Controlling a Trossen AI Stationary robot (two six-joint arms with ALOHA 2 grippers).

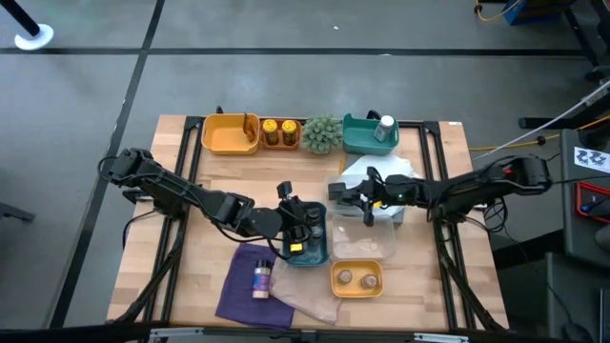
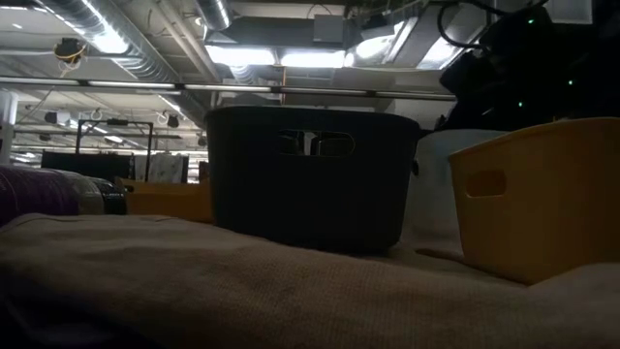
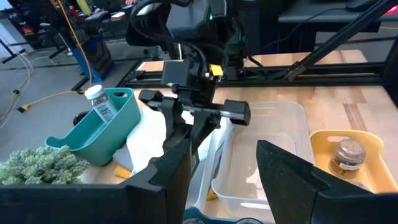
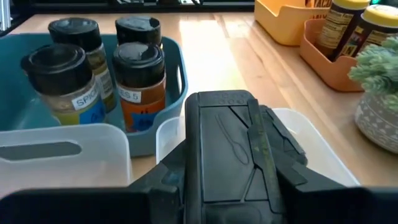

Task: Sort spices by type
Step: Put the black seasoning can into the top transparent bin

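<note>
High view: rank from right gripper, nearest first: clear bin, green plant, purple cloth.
From the right gripper, shut, mid-table:
1. clear bin, just toward the near edge.
2. green plant, back row.
3. purple cloth, near-left corner, farthest.

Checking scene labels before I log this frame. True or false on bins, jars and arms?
1. The white bottle sits in the teal bin at the table's far edge. True.
2. The small yellow bin near the front edge is empty. False: it holds two jars.
3. A jar lies on the purple cloth. True.
4. The right gripper has its jaws wide open. False: they are shut and hold nothing.
5. The left gripper is over the blue bin of dark-lidded jars. True.
</note>
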